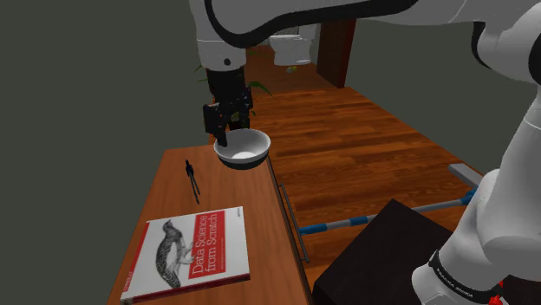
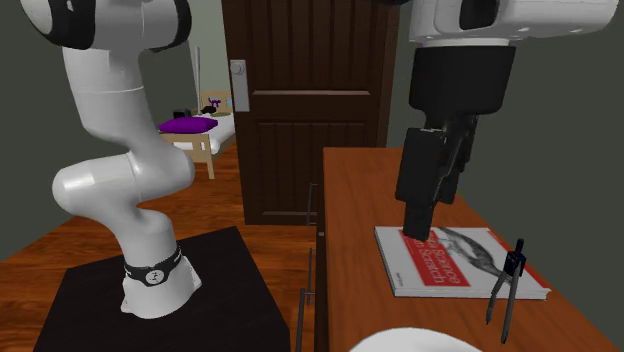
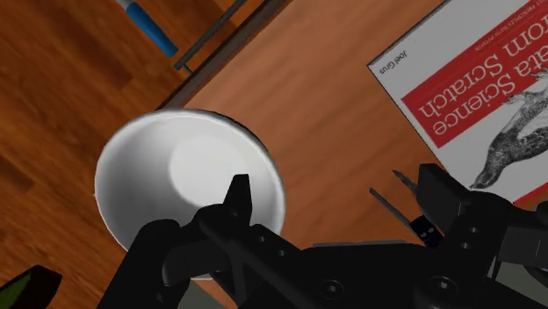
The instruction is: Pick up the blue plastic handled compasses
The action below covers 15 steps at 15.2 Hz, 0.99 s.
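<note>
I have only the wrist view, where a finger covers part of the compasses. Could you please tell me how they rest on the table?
Observer: In the shoulder view the dark compasses stand upright on the wooden table, between the white bowl and the book, and they touch neither.
Operator: Thank you. Is the gripper over them?
Observer: No. The gripper hangs open above the table by the bowl's far rim, off to the shoulder view's right of the compasses.
</note>
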Tool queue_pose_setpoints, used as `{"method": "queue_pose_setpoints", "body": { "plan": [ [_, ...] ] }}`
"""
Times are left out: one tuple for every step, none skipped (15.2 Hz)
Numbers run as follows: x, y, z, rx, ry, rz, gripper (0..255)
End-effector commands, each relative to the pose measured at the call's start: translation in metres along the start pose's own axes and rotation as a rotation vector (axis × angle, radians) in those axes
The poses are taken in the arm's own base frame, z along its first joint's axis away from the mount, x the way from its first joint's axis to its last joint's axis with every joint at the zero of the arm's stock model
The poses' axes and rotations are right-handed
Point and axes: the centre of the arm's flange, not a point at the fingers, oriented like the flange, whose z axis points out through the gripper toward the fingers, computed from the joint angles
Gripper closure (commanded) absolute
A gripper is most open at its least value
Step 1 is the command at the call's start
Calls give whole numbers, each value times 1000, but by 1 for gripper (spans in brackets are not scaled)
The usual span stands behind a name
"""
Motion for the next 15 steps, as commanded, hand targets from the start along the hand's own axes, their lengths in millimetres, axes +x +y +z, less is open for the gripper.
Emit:
{"method": "queue_pose_setpoints", "body": {
  "plan": [
    [20,-19,8,-6,-4,-27,0],
    [30,-29,10,-10,-6,-41,0],
    [39,-38,13,-13,-8,-55,0],
    [49,-48,16,-16,-10,-69,0],
    [58,-58,18,-19,-12,-82,0],
    [67,-67,21,-23,-15,-96,0],
    [76,-77,24,-26,-17,-110,0],
    [85,-88,27,-29,-19,-124,0],
    [90,-93,29,-31,-20,-131,0],
    [90,-93,34,-31,-20,-131,0],
    [90,-93,39,-31,-20,-131,0],
    [90,-93,44,-31,-20,-131,0],
    [90,-93,50,-31,-20,-131,0],
    [90,-93,55,-31,-20,-131,0],
    [90,-93,60,-31,-20,-131,0]
  ]
}}
